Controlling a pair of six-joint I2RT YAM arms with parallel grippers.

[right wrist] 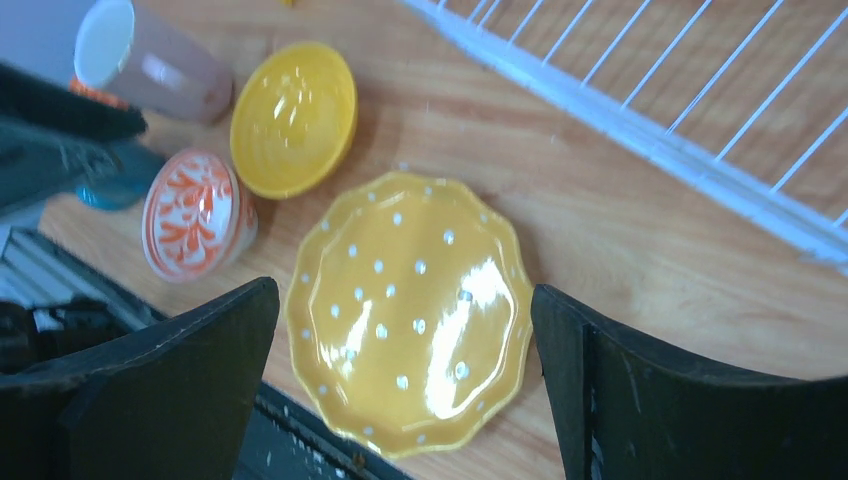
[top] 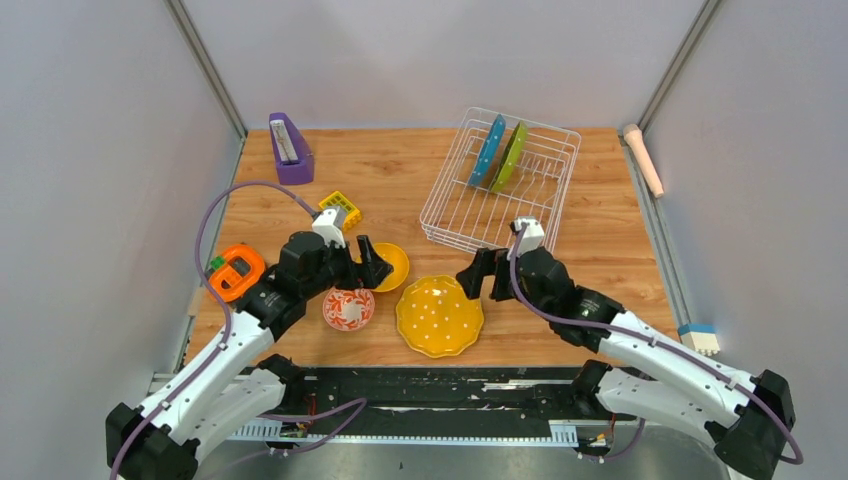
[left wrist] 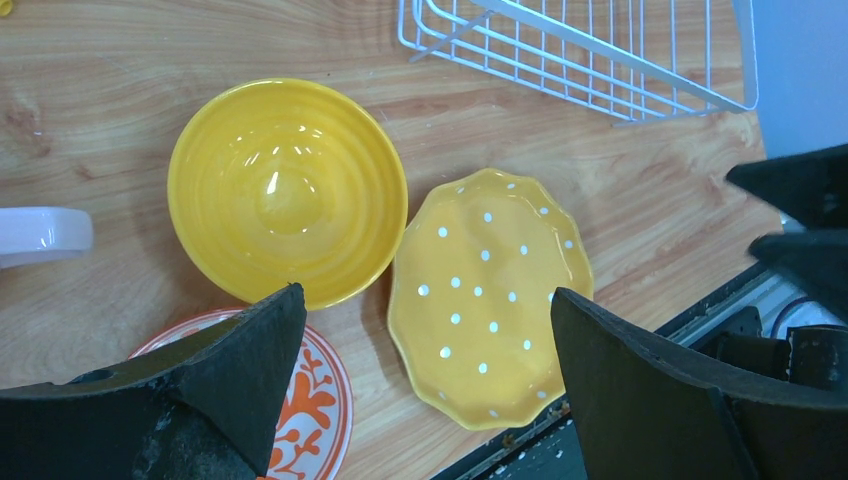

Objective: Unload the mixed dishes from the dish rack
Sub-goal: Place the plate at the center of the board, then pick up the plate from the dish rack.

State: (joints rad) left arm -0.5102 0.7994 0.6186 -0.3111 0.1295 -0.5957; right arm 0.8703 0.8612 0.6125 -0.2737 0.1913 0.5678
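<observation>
Top view: dish rack (top: 500,190) at the table's (top: 380,170) far right held blue plate (top: 488,150) and green plate (top: 510,157) upright. Yellow dotted plate (top: 439,316), yellow bowl (top: 397,266) and red-and-white bowl (top: 348,309) lay on the table.
Left wrist: left end effector (left wrist: 425,300) spread apart, empty.
Right wrist: right end effector (right wrist: 405,292) apart, empty, above the dotted plate.

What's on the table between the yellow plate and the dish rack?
Nothing: bare wood between the plate and the rack, plain in the right wrist view.

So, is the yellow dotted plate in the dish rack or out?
Out. The yellow dotted plate lies flat on the table, apart from the dish rack.
</observation>
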